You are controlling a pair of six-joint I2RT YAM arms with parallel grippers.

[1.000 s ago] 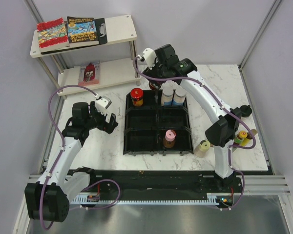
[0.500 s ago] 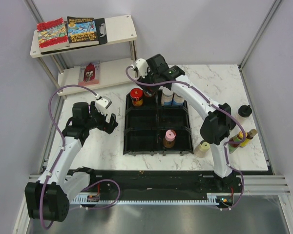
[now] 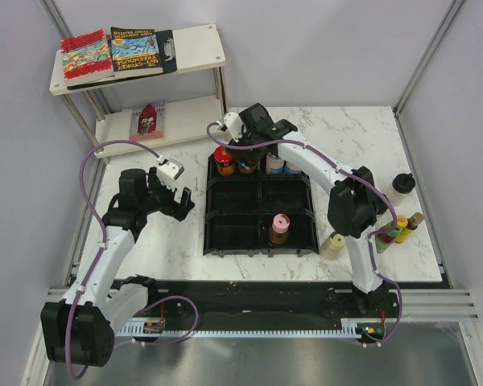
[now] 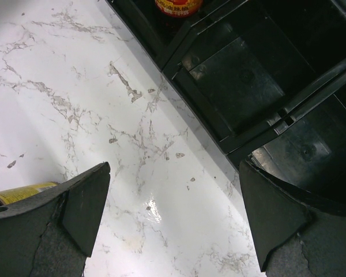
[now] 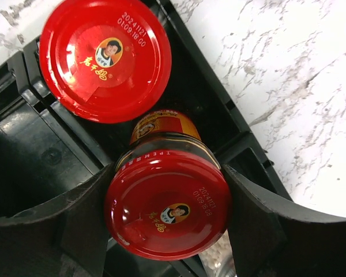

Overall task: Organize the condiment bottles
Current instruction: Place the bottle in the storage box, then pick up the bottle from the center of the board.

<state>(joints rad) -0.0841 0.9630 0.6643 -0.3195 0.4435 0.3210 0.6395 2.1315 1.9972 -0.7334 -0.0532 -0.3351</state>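
My right gripper (image 5: 167, 186) is shut on a red-capped jar (image 5: 167, 222), held tilted over the back-left compartment of the black tray (image 3: 233, 198). A second red-capped jar (image 5: 105, 57) stands right beside it in that compartment (image 3: 224, 158). Two white-and-blue bottles (image 3: 283, 166) fill the back-right compartment, and a pink-capped bottle (image 3: 279, 227) stands in the front-right one. My left gripper (image 3: 183, 201) hovers open over bare marble left of the tray, nothing between its fingers (image 4: 86, 202).
Loose bottles stand on the table to the right: a cream-capped one (image 3: 336, 241), a yellow and red group (image 3: 398, 228), and a black-capped one (image 3: 402, 182). A white two-level shelf with books (image 3: 113, 52) stands at the back left.
My right arm has swung left and down with the red-capped jar, from high above the back-left compartment to close over it beside the other red jar. The left arm has stayed still.
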